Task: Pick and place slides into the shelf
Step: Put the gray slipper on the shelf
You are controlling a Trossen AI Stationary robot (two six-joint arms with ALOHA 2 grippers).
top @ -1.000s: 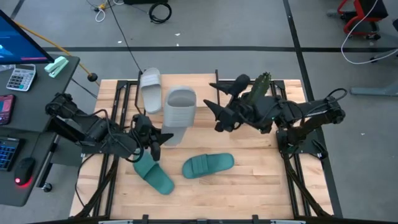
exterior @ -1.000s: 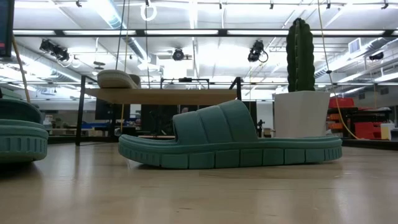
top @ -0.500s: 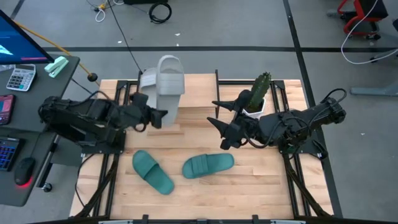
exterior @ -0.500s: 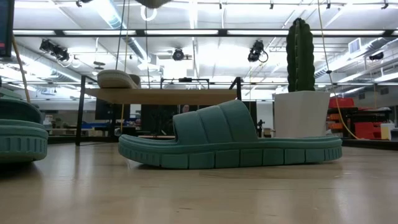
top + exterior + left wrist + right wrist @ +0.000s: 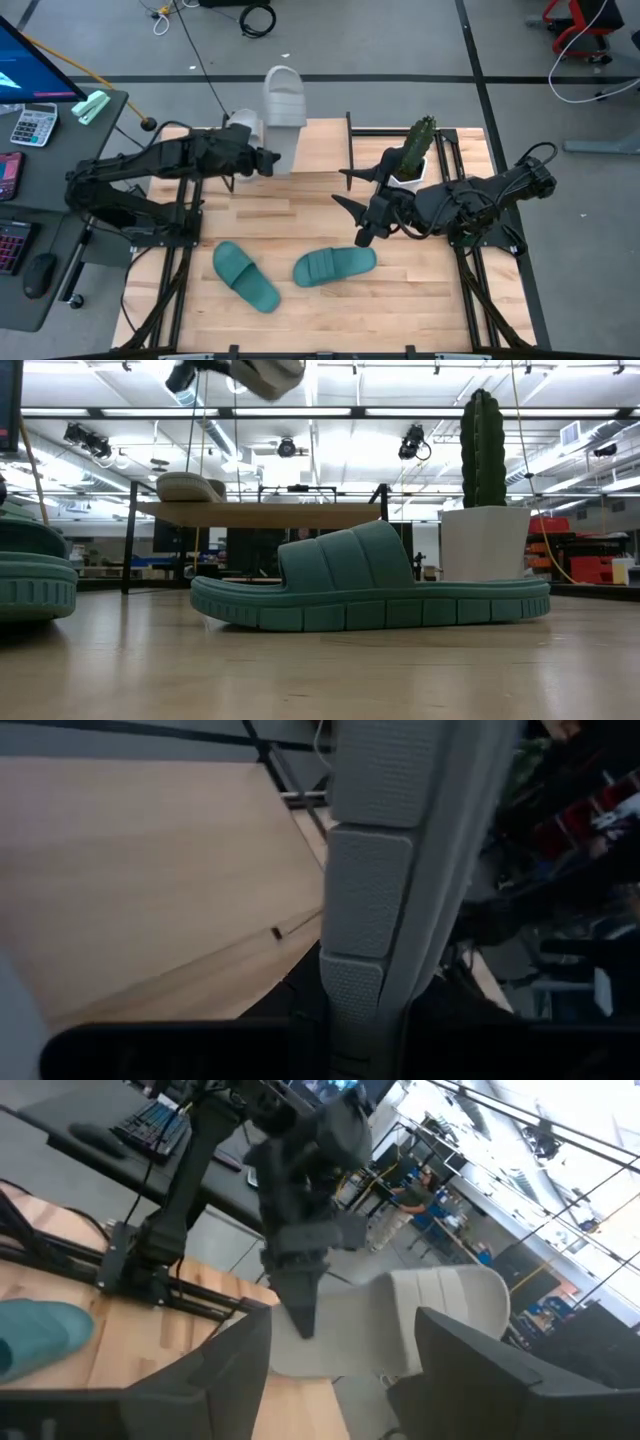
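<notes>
My left gripper (image 5: 262,160) is shut on a pale grey-white slide (image 5: 283,100), held high over the shelf's far left part; the low view shows the slide (image 5: 268,375) at its top edge. The second pale slide (image 5: 243,127) lies sole-down on the shelf's wooden top (image 5: 315,150), also seen in the low view (image 5: 190,487). Two teal slides (image 5: 335,265) (image 5: 246,277) rest soles-down on the table's near part. My right gripper (image 5: 350,205) hovers open just beyond the right-hand teal slide, touching nothing. My left gripper pinches the pale slide between its two fingers by the ribbed sole edge (image 5: 350,1000) at the end nearest the arm. The fingers come in roughly level from the table's left. The slide is lifted clear and sticks out past the fingers toward the far edge.
A cactus in a white pot (image 5: 415,150) stands at the table's far right, behind my right arm. The shelf's black frame legs (image 5: 130,540) stand on the far part of the table. A desk with a keyboard and calculator (image 5: 35,125) lies left of the table.
My left gripper has carried the pale slide toward the far edge, over the shelf, the slide swinging out beyond the fingers. My right gripper has shifted toward the near edge, closer to the right-hand teal slide, staying open.
</notes>
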